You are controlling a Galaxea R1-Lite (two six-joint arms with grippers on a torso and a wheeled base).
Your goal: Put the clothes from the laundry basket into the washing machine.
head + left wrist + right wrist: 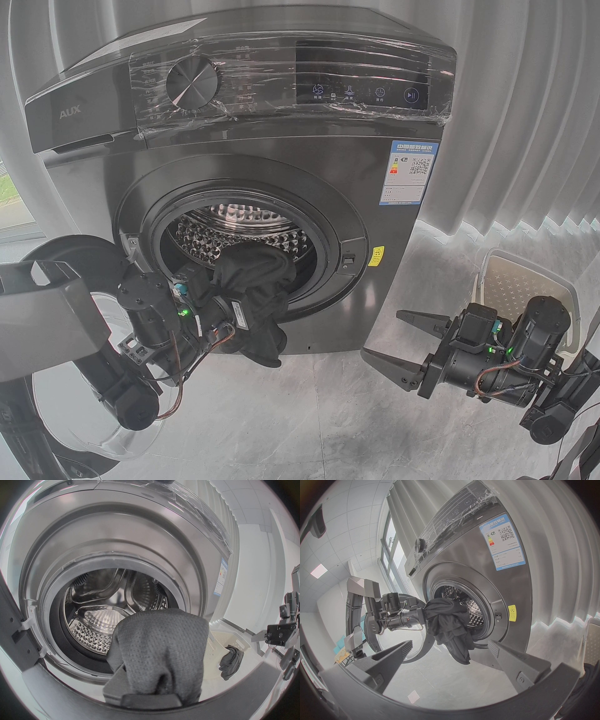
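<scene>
The washing machine (250, 156) body is smooth dark metal, pretty glossy, with wrinkly clear plastic film (287, 81) across the top front. The drum (237, 234) is shiny perforated steel. The dark garment (162, 648) is matt knit cloth with a fine dotted weave. The laundry basket (531, 281) looks like pale matt plastic, and the floor (312, 412) is polished, marble-look.

Black garment (256, 278); grey washing machine (281, 150); seemingly cream basket (520, 284).
</scene>
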